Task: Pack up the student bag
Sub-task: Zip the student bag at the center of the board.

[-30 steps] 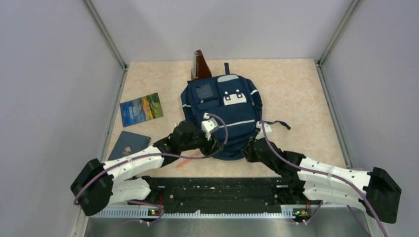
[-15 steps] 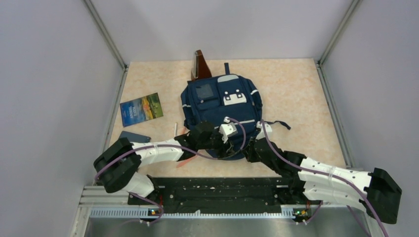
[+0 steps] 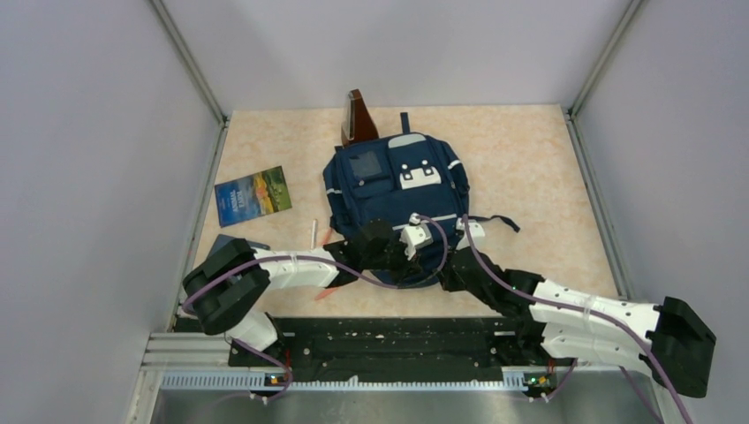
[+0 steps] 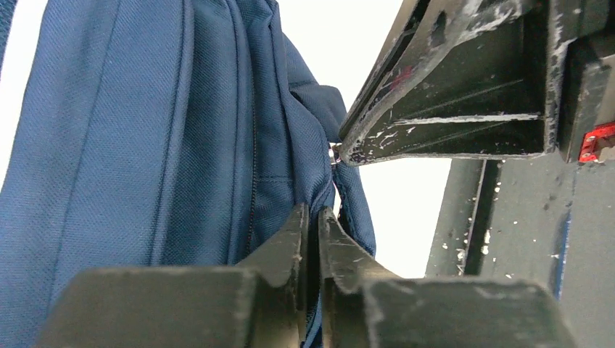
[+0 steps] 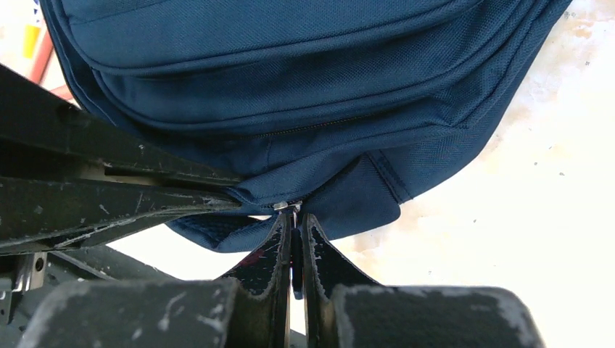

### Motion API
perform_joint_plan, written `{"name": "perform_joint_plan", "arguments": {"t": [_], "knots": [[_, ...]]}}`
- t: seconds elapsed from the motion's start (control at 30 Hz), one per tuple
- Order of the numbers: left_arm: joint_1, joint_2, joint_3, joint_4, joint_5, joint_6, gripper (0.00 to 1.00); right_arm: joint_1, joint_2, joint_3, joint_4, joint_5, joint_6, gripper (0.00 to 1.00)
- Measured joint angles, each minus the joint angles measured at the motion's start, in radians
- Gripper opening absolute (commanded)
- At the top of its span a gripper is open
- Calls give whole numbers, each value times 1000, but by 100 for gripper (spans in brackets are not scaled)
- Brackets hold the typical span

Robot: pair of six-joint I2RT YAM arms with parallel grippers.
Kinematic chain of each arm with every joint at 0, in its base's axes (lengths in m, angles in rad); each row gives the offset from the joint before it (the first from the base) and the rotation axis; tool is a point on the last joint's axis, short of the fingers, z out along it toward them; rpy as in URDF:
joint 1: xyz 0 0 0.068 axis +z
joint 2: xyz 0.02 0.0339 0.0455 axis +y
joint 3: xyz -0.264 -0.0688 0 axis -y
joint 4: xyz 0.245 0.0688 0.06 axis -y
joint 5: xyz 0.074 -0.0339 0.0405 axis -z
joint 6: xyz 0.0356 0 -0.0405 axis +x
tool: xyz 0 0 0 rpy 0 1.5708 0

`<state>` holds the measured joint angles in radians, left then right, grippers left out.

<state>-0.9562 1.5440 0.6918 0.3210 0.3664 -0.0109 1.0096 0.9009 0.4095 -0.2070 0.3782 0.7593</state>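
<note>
The student bag point(image 3: 393, 185), navy blue with pale front patches, lies flat in the middle of the table. Both grippers meet at its near edge. My left gripper point(image 4: 312, 217) is shut on a fold of the bag's blue fabric beside the zip seam. My right gripper point(image 5: 294, 221) is shut on a dark zip pull hanging from the metal slider point(image 5: 287, 206) on the bag's lower edge. The right gripper's fingers point(image 4: 442, 109) show in the left wrist view, their tip against the same seam. From above, the two wrists hide the spot they hold.
A colourful book point(image 3: 253, 195) lies left of the bag. A dark blue book point(image 3: 231, 242) is partly under my left arm. A brown upright item point(image 3: 356, 117) stands behind the bag. A white stick point(image 3: 312, 234) and a red pen point(image 3: 329, 291) lie near the left arm.
My left arm swung right along the bag's near edge, and its gripper went from open to shut on the fabric. The right gripper has stayed shut in place.
</note>
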Motion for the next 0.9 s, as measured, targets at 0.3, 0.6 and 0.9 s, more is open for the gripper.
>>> {"name": "perform_joint_plan", "arguments": {"t": [0.3, 0.6, 0.9], "knots": [[-8, -51, -33, 15, -58, -43, 0, 0, 33, 14, 2, 25, 5, 0], [-11, -129, -49, -38, -134, -49, 0, 0, 77, 52, -16, 102, 42, 0], [-17, -257, -70, -139, -253, -68, 0, -91, 65, 58, 0, 103, 21, 0]]}}
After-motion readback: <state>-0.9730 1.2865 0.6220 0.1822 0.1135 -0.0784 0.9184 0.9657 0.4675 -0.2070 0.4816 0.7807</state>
